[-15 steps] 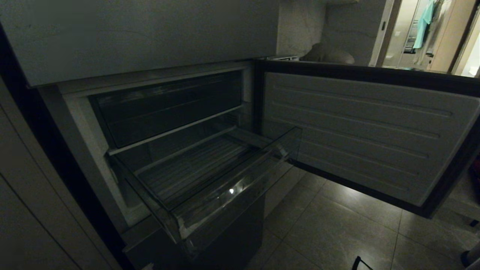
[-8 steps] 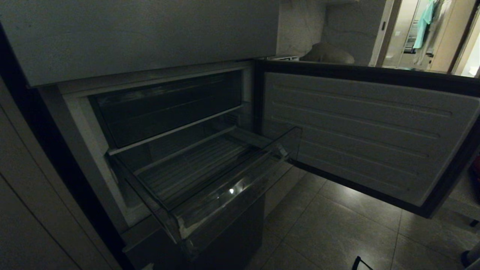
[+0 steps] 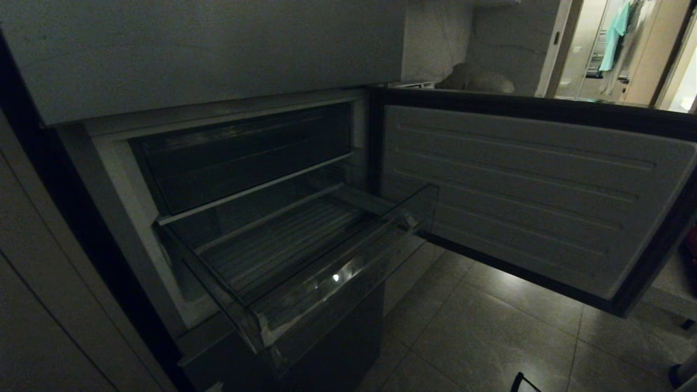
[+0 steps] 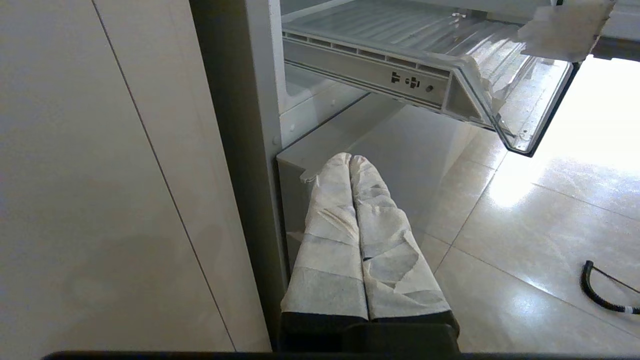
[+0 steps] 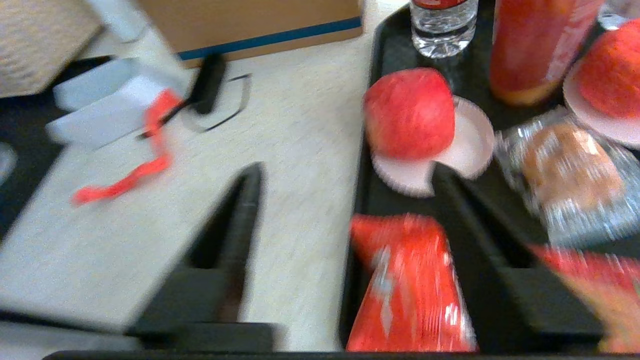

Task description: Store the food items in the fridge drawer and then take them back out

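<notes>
- The right gripper point(image 5: 345, 175) hangs over a black tray point(image 5: 400, 35) of food, its two dark fingers point(image 5: 240, 210) spread apart with nothing between them; the view is blurred.
- One finger stands over the pale tabletop point(image 5: 300, 115) just outside the tray's edge, the other over the tray itself, so the tray's rim runs between them.
- A red apple point(image 5: 409, 112) on a pale round paper cup point(image 5: 470, 145) lies just beyond the tip of the finger that is over the tray, apart from it.
- A red shiny packet point(image 5: 405, 285) lies between the two fingers, nearer the gripper's base; whether either finger touches it cannot be told.
- Past the tray-side finger sits a clear-wrapped brownish bun point(image 5: 565, 170), and beyond it a second red apple point(image 5: 610, 70) on its own paper cup.
- Farther ahead of the fingertips stand a clear water bottle point(image 5: 442, 27) and a red bottle point(image 5: 535, 45).
- On the tabletop, out to the side of the other finger, lie a red strip point(image 5: 135, 170) and a small white box point(image 5: 100, 105).
- The left gripper point(image 4: 352, 160) has its white-wrapped fingers point(image 4: 330, 220) pressed together, empty, low beside the fridge point(image 4: 235, 125).
- The fridge drawer point(image 3: 305, 261) is pulled out above and ahead of the left gripper, clear and with nothing visible in it.
- The fridge door point(image 3: 523, 196) stands swung open, beyond the drawer.
- A pale cabinet point(image 4: 100, 175) panel flanks the left gripper on the fridge's other side, over a tiled floor point(image 4: 540, 225).
</notes>
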{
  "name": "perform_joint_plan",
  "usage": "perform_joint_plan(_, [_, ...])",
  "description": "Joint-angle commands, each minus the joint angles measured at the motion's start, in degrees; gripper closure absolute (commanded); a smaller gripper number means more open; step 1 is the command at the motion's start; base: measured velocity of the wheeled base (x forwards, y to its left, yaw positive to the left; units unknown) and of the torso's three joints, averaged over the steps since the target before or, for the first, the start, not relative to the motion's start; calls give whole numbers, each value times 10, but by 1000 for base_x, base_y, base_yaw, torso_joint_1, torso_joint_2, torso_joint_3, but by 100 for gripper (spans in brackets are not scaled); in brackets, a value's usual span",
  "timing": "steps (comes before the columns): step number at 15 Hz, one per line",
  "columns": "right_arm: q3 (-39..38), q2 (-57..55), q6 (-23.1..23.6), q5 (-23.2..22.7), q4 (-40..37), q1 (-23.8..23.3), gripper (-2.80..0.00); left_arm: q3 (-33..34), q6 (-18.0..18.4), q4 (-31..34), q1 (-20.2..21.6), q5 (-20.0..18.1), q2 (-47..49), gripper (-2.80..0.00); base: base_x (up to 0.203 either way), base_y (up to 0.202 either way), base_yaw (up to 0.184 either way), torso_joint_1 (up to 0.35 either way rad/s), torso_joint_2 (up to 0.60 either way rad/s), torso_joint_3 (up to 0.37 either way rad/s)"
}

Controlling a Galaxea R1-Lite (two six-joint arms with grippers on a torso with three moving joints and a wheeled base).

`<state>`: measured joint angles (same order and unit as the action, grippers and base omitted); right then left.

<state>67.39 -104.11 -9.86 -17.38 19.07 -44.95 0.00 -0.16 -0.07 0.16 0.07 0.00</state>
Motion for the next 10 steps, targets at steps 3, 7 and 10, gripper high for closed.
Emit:
perform_joint_plan(3, [-139,244,-1,-7,1,2,0,0,0,0,0,0,0,0,0,0,0,0,0,0])
perform_joint_plan(7, [-261,434,-1,-28,-1,2,0,0,0,0,0,0,0,0,0,0,0,0,0,0])
perform_joint_plan(10, [-329,549,0,-36,-2,4,0,0,0,0,0,0,0,0,0,0,0,0,0,0])
